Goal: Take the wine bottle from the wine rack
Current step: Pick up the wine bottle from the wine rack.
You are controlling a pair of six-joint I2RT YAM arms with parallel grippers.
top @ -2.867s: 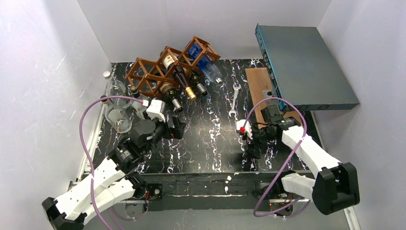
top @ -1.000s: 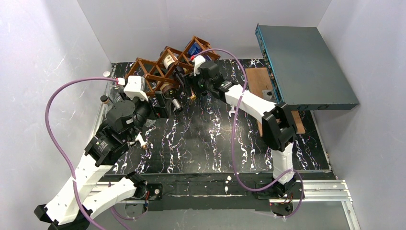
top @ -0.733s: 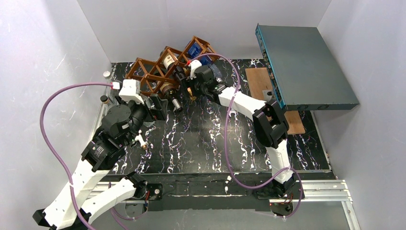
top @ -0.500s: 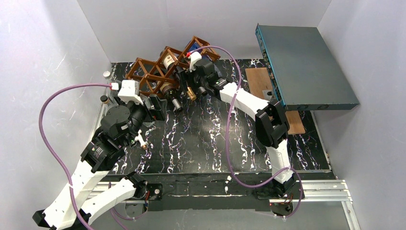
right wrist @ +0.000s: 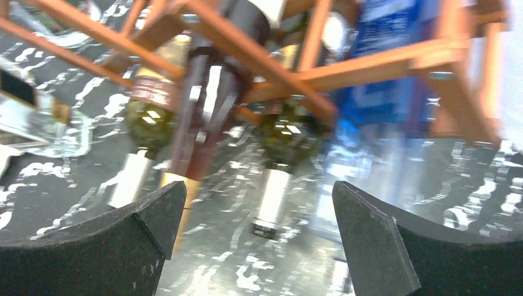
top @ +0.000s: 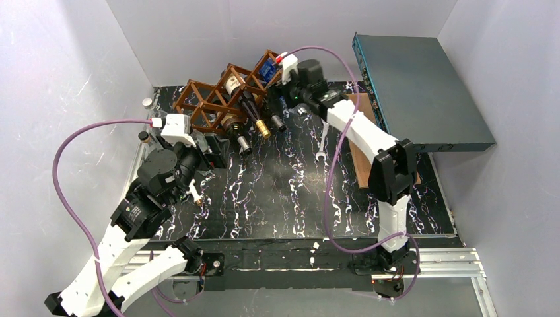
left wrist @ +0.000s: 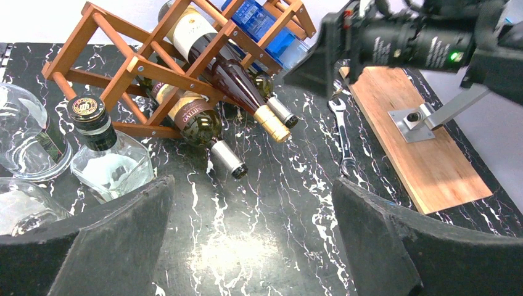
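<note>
The reddish-brown wine rack point(top: 214, 99) point(left wrist: 139, 68) point(right wrist: 277, 65) stands at the back of the table. Three wine bottles lie in it, necks toward me: a dark one with a gold cap point(top: 254, 111) point(left wrist: 237, 83) point(right wrist: 203, 114), a green one with a silver cap point(top: 234, 129) point(left wrist: 200, 126), and another behind point(top: 276, 121) point(right wrist: 274, 179). A blue-labelled clear bottle point(top: 267, 69) point(left wrist: 259, 21) fills the right cell. My right gripper point(top: 288, 89) point(right wrist: 259, 246) hovers open at the rack's right end, holding nothing. My left gripper point(top: 215, 149) point(left wrist: 253, 240) is open over bare table, short of the silver cap.
A square clear liquor bottle point(left wrist: 108, 160) and other clear bottles stand left of the rack. A wrench point(top: 323, 139) point(left wrist: 342, 129) lies beside a wooden board point(top: 360, 112) point(left wrist: 419, 135). A grey box point(top: 422, 86) leans at the back right.
My right arm swung up to the bottle necks, then drew back right to the rack's right end. My left arm reached up toward the rack's left front and now holds still.
</note>
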